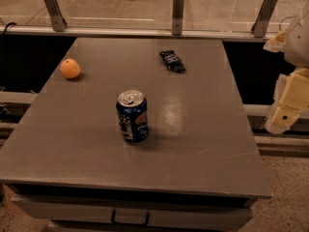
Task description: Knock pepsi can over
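- Single view; high, at near edge of table, tilted down, facing far glass railing.
- Medium range; whole tabletop framed, pepsi can near centre.
- Gripper at right frame edge, beyond table's side.

Your robot's arm appears at the far right edge of the view, partly cut off, with its pale upper link at the top. The gripper is the cream-coloured section below that link. It hangs free in the air, pointing down and slightly left.
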Action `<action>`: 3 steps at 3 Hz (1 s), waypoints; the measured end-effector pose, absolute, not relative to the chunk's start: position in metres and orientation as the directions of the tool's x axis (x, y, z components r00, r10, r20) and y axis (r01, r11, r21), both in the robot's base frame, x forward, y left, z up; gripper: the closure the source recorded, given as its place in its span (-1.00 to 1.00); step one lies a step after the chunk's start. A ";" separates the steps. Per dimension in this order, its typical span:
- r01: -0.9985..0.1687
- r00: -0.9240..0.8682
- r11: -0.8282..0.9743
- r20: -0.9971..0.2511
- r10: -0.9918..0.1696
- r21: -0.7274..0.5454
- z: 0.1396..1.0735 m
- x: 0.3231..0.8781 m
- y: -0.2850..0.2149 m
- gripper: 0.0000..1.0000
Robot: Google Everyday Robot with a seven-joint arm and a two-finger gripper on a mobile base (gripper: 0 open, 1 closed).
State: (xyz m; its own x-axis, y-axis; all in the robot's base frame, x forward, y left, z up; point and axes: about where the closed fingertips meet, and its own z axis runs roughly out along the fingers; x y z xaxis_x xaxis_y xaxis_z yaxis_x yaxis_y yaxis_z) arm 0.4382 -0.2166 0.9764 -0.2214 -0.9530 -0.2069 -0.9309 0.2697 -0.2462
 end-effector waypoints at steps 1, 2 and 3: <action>-0.931 -0.221 0.270 -0.207 -0.953 -0.246 0.976 0.438 -0.217 -1.00; -0.939 -0.214 0.276 -0.281 -0.936 -0.203 0.967 0.455 -0.183 -1.00; -0.951 -0.207 0.280 -0.402 -0.892 -0.130 0.958 0.475 -0.117 -1.00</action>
